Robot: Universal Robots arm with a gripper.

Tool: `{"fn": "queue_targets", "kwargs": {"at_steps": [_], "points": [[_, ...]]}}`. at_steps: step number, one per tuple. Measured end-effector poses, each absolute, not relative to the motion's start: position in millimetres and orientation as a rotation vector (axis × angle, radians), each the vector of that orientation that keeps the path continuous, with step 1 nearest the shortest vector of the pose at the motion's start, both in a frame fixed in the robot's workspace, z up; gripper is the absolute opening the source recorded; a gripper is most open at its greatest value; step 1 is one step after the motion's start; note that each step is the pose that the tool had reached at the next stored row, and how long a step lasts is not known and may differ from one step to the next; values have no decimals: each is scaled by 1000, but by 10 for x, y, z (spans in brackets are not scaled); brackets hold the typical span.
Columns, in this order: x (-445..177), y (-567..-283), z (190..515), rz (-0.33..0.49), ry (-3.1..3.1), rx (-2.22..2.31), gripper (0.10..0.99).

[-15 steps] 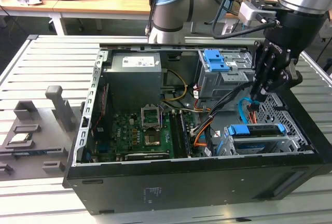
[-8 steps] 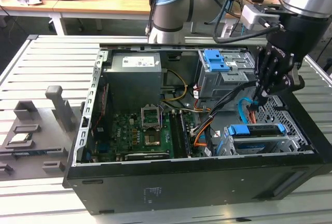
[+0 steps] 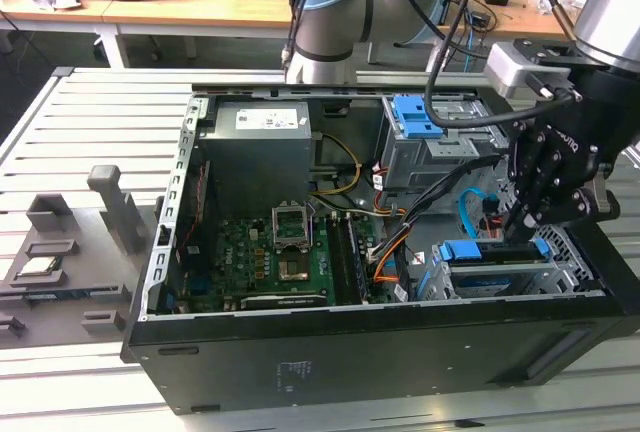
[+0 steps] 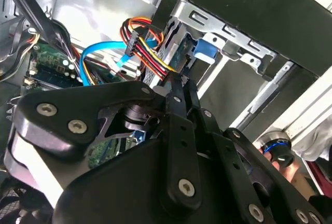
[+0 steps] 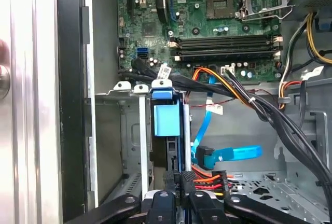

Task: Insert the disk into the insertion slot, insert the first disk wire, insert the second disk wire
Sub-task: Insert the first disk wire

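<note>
The disk [image 3: 488,253], dark with a light-blue tab [image 5: 167,120], sits inside the insertion slot [image 3: 562,249], a low grey cage at the case's front on the exterior view's right. My gripper [image 3: 520,220] hangs over the disk's rear end. Its fingers [image 4: 175,97] stand close together, shut on the black plug of the first disk wire [image 5: 210,178], whose red, orange and yellow strands [image 4: 150,53] run right up to the fingertips. The second disk wire [image 5: 233,153], flat and light blue, lies loose beside the disk, its plug [image 5: 204,157] apart from it.
A taller grey cage with a blue latch [image 3: 420,117] stands behind the slot. Thick black cables [image 5: 270,112] cross between the green motherboard [image 3: 270,257] and the drive bay. The power supply [image 3: 255,142] fills the case's far corner. Grey fixtures [image 3: 60,242] sit on the slatted table.
</note>
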State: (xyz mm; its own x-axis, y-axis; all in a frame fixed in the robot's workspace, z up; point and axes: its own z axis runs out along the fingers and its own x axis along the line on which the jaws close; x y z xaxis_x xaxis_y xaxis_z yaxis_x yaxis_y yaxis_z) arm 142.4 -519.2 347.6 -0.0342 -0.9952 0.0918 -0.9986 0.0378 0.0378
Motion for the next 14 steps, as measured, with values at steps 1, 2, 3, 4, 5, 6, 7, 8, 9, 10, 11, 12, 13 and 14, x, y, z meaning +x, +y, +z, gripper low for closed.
{"fn": "queue_targets", "kwargs": {"at_steps": [1,2,3,4,5,6,7,8,9,10,11,12,13,14], "points": [[1433,-5192,3461,56,-2194,2116,165],[1437,-5192,3454,56,-2194,2116,165],[1444,-5192,3444,56,-2194,2116,165],[1446,-5192,3436,56,-2194,2116,165],[1446,-5192,3432,56,-2194,2116,165],[1447,-5192,3429,56,-2194,2116,165],[1447,-5192,3424,56,-2194,2116,165],[1448,-5192,3423,56,-2194,2116,165],[1451,-5192,3422,56,-2194,2116,165],[1455,-5192,3421,56,-2194,2117,165],[1459,-5191,3418,55,-2194,2117,165],[1466,-5192,3419,55,-2194,2116,165],[1469,-5192,3421,55,-2194,2116,165],[1471,-5192,3421,55,-2194,2116,165]]}}
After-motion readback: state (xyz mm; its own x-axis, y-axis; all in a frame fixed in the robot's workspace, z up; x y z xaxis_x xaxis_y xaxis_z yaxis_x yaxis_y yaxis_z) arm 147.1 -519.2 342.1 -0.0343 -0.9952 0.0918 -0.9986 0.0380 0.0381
